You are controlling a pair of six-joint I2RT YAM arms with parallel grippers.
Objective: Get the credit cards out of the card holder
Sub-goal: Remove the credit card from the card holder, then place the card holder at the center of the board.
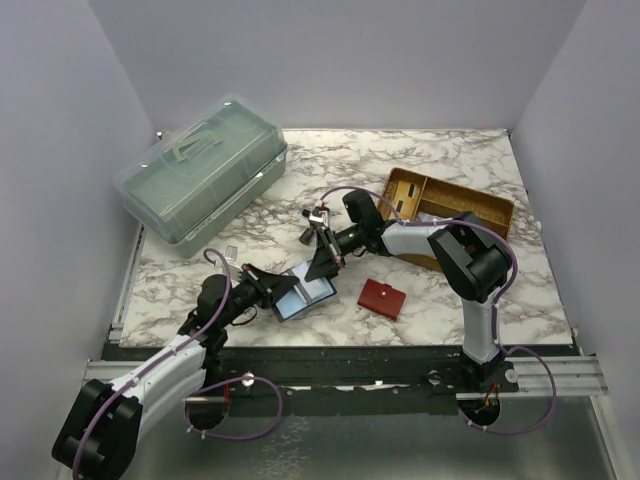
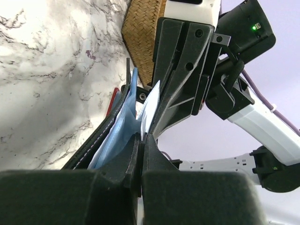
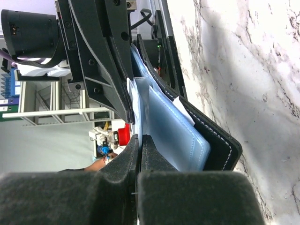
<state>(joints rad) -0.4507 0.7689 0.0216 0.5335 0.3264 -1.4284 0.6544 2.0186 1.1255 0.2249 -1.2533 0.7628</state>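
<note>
Marble table [image 1: 330, 160], walled in on three sides. Grey-green lidded case [image 1: 200, 175] at far left, lid shut. Wicker tray [image 1: 500, 212] at far right, behind the right arm. Both arms reach to the near-middle and meet over one spot. Left gripper [image 2: 141, 139]: jaws squeezed almost fully together, only a sliver of gap, pinching the left edge of the black holder [image 3: 216, 143]; exactly which layer sits in the pinch can't be told. Right gripper [image 3: 139, 140]: jaws likewise closed down to a sliver, clamped on a thin pale blue sheet that stands out of the holder, which looks like one of the cards [image 3: 174, 133], though card versus sleeve is not sure. The two grippers are tip to tip, near touching, with the holder between them. Holder is held open above the table, black stitched cover outward, just left of the red wallet [image 1: 382, 297], not touching it. Red wallet is shut, flat on the table, nothing on it. Cards are light blue, stacked inside the holder's open flaps; one paler edge sticks up between the right gripper's fingers.
</note>
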